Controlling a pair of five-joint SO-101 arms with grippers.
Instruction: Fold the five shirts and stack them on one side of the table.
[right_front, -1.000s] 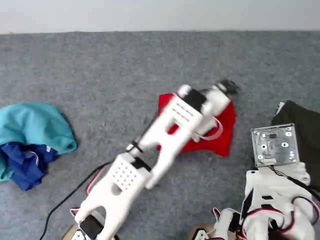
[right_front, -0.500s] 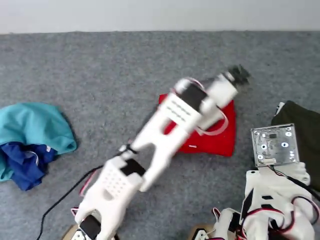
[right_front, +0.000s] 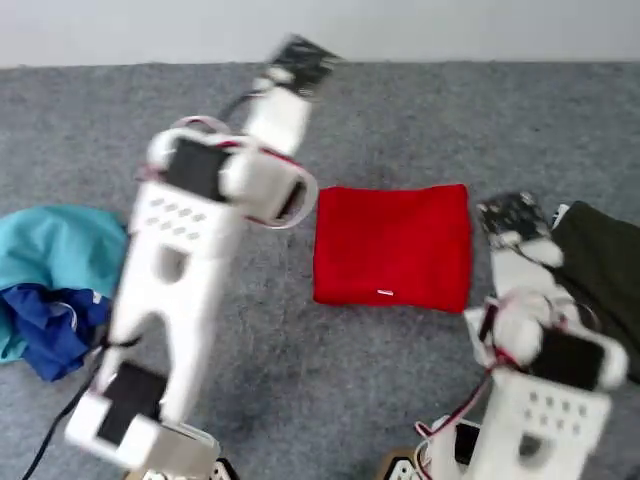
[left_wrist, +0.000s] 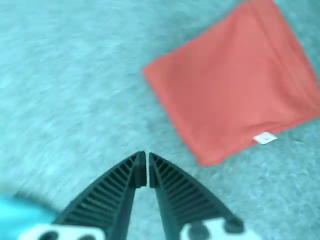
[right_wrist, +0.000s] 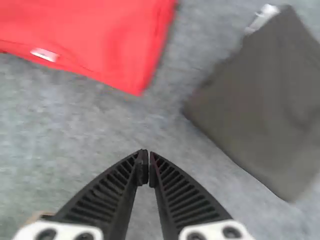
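High view shows a folded red cloth shirt lying flat in the middle of the fuzzy grey table. A folded dark shirt sits at its right. A crumpled teal shirt and a crumpled blue shirt touch at the left edge. The left gripper is left of the red shirt, pinched closed and empty. The right gripper, between the red and dark shirts, is closed and empty too.
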